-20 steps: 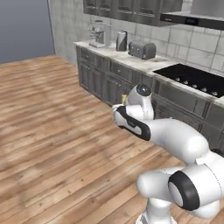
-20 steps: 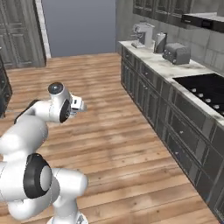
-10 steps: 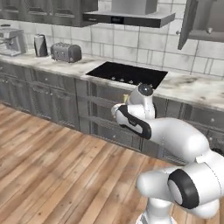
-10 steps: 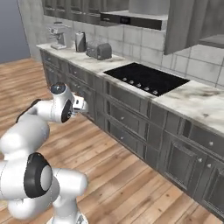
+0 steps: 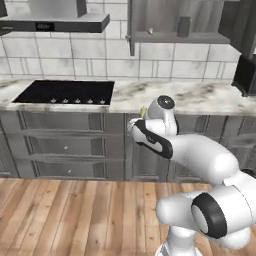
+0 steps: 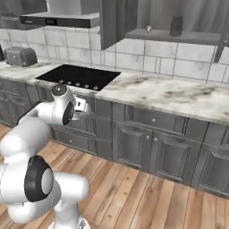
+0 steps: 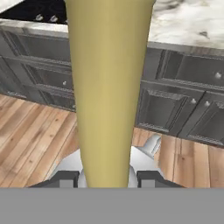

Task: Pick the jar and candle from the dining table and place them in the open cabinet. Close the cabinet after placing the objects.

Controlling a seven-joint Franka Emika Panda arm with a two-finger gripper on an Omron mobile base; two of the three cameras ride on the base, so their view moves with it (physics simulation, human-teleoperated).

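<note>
The yellow candle (image 7: 109, 87) stands huge between my fingertips (image 7: 65, 179), and part of its silvery dish holder (image 7: 146, 148) shows behind it. My gripper (image 7: 107, 177) is shut on the candle. From the right base the gripper (image 6: 80, 106) hangs in front of the drawers, below counter height. A yellow tip of the candle (image 5: 143, 111) peeks past the wrist. The dark grey jar (image 5: 183, 26) (image 6: 177, 25) stands on the inner shelf of the open cabinet (image 5: 175, 37) (image 6: 179, 38). The dining table is out of view.
A marble counter (image 6: 170, 96) with a black cooktop (image 5: 65, 92) runs below the cabinet, with dark drawers (image 6: 147, 118) under it. The cabinet's open door (image 6: 112, 22) juts out at the left. A toaster (image 6: 20, 56) sits far left, a small pale object (image 6: 149, 29) on the shelf.
The whole picture has swung along the kitchen wall, so the camera moved: cooktop, counter and open cabinet now face me. The arm keeps its pose, holding the candle.
</note>
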